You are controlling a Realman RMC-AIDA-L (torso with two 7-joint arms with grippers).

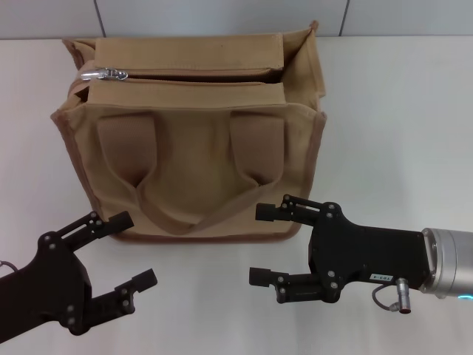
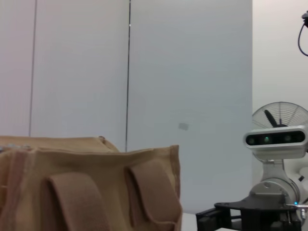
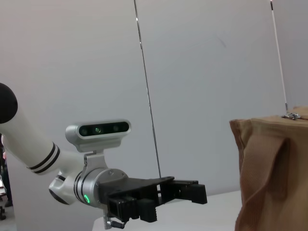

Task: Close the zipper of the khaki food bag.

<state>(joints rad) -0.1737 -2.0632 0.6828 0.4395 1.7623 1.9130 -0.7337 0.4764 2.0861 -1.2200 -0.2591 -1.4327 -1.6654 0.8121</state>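
Observation:
The khaki food bag (image 1: 199,159) stands upright on the white table, one looped handle hanging down its near side. The zipper (image 1: 199,72) runs along the top between the flaps and gapes open, with the silver pull tab (image 1: 103,74) at the bag's left end. My left gripper (image 1: 127,248) is open, low near the bag's front left corner. My right gripper (image 1: 264,245) is open, just in front of the bag's lower right. The bag also shows in the left wrist view (image 2: 91,187) and the right wrist view (image 3: 274,173).
The white table (image 1: 399,133) spreads around the bag, with a pale panelled wall (image 1: 222,15) behind it. The left wrist view shows my right gripper (image 2: 211,219) farther off; the right wrist view shows my left gripper (image 3: 190,191).

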